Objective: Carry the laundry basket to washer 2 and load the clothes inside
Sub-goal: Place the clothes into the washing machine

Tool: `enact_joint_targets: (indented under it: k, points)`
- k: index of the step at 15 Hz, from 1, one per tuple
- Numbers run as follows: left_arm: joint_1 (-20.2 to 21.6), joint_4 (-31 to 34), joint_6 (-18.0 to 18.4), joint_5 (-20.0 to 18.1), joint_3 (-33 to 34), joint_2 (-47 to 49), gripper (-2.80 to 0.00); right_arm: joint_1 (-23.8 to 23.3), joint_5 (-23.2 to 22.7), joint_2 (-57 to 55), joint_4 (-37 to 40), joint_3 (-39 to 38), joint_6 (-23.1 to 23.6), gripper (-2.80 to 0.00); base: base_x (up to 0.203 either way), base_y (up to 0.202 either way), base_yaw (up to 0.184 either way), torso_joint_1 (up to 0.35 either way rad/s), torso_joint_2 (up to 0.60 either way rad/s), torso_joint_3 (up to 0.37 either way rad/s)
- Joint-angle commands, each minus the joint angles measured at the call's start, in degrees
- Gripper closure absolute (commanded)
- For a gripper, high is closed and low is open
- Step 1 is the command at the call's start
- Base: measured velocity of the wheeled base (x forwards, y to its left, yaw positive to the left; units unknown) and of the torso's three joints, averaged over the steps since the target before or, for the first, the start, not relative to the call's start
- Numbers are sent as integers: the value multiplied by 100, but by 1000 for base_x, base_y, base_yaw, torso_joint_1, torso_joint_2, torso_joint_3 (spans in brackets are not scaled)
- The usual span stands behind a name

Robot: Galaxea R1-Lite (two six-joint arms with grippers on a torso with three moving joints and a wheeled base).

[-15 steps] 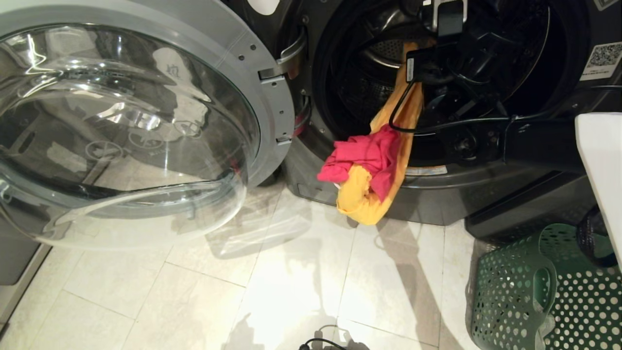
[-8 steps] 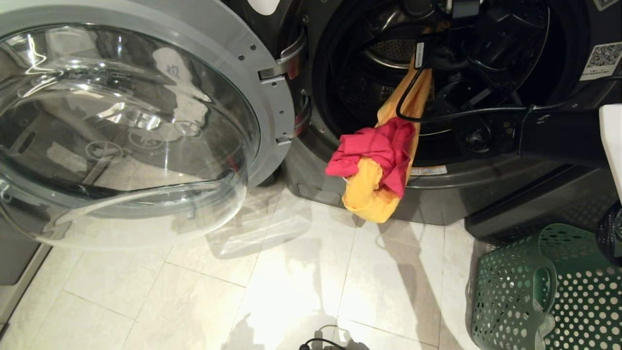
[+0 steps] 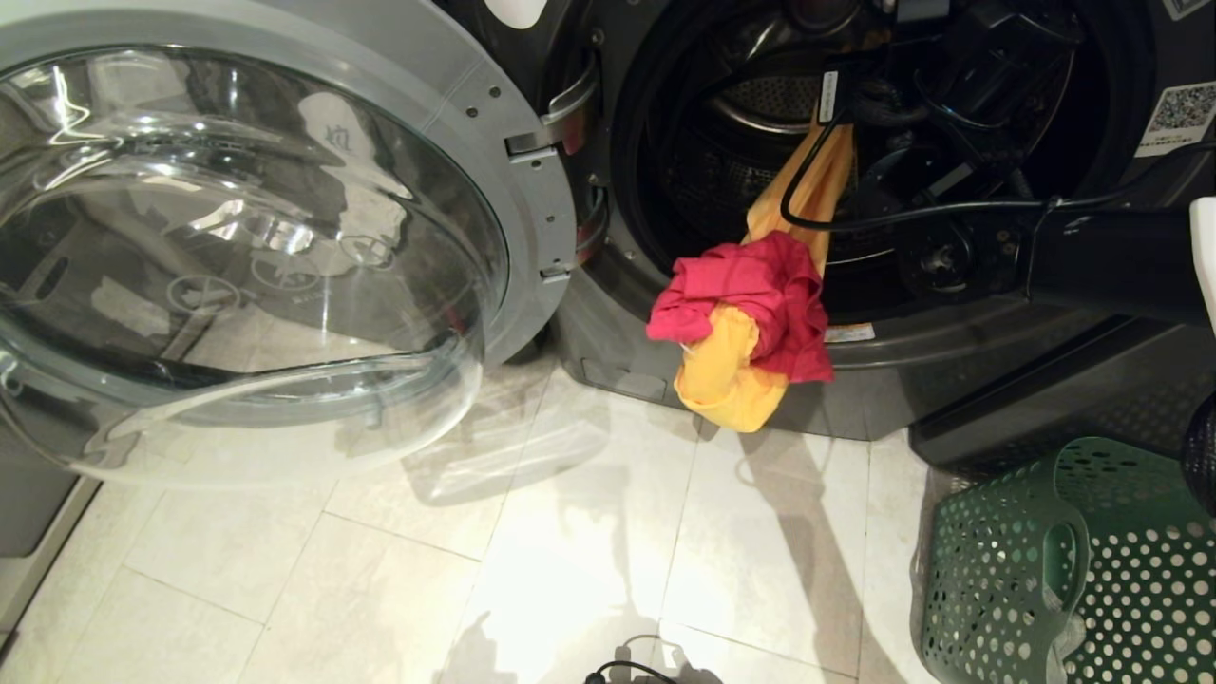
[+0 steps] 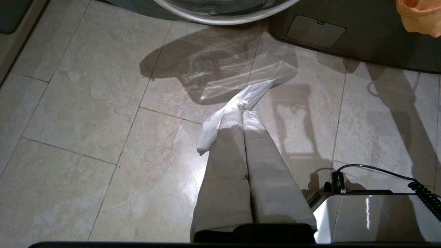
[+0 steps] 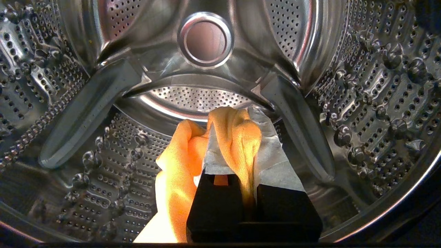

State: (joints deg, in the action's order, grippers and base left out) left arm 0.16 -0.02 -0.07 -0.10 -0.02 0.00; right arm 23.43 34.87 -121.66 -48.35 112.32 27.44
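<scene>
One washer (image 3: 950, 361), door (image 3: 256, 237) swung wide. Right gripper (image 5: 241, 137) inside the drum, clamped on one yellow garment (image 3: 731, 375); one red garment (image 3: 750, 304) draped over it at the opening's lip. One laundry basket (image 3: 1007, 570) on the floor at right. Left gripper (image 4: 246, 113) closed, empty, over tiles.

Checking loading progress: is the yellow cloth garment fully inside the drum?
No. The yellow cloth garment hangs out over the dark grey washer's rim.
</scene>
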Motion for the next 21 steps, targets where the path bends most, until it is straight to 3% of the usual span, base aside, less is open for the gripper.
enact_joint_targets:
  k: [1,11,21]
  points:
    - [2,2,-1,1,1,9,0,4,20,46,-34,0,16,0,0,0,0,0,0,0]
    - [2,2,-1,1,2,9,0,12,13,47,-52,18,16,0,0,0,0,4,2,-136]
    - [2,2,-1,1,2,9,0,153,12,528,-207,18,196,0,0,0,0,1,0,-7]
